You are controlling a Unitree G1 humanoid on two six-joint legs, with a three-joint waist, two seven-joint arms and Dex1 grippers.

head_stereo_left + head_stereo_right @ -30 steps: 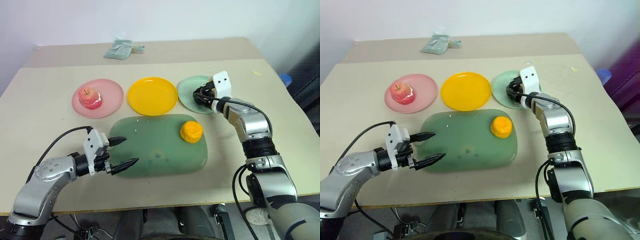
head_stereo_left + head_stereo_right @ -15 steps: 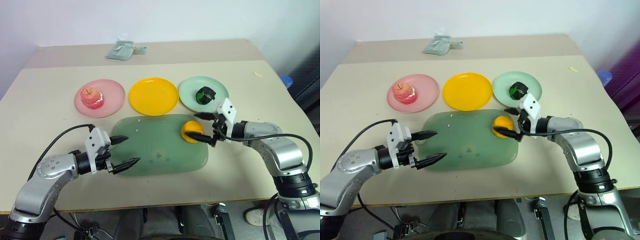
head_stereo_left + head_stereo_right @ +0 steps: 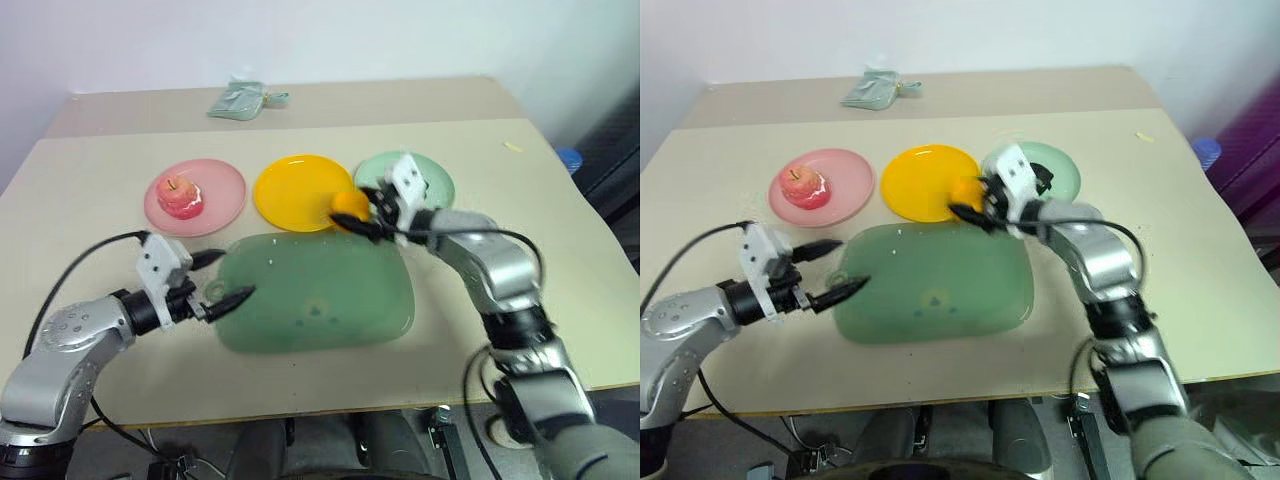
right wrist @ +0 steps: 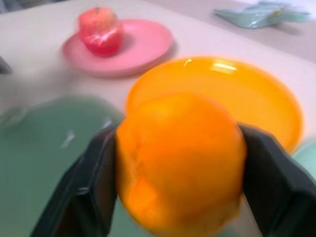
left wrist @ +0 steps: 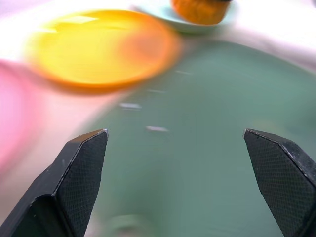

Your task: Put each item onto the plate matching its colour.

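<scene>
Left eye view showed the table (image 3: 90, 170) from above, and going from its left side across: the pink plate (image 3: 222, 190) lay toward the left of the far row with the apple (image 3: 181, 196) already on it, so that pairing looked finished. Nearer the front edge on that side the left gripper (image 3: 222, 277) hung with its jaws wide and nothing between them, its tips at the left end of the green mat (image 3: 315, 295); it appeared to be waiting out of the way, having no item within reach to take.

The mat lay in the middle of the table, in front of the plates, and carried nothing. Just behind it sat the yellow plate (image 3: 290, 190), bare. At that plate's right rim the right gripper (image 3: 358, 213) held the orange fruit (image 3: 349, 205), its jaws closed on either side of the fruit, as the right wrist view showed plainly. The fruit was off the mat and poised at the plate's near right edge, not yet resting on it. I judged this the carry toward the matching plate, with only the setting down and release remaining.

Further right stood the mint plate (image 3: 436, 178), partly hidden by the right arm; whether the black-and-green lump lay on it I could not tell. At the table's far edge, left of centre, lay the pale green packet (image 3: 238, 98), no part of the sorting.
</scene>
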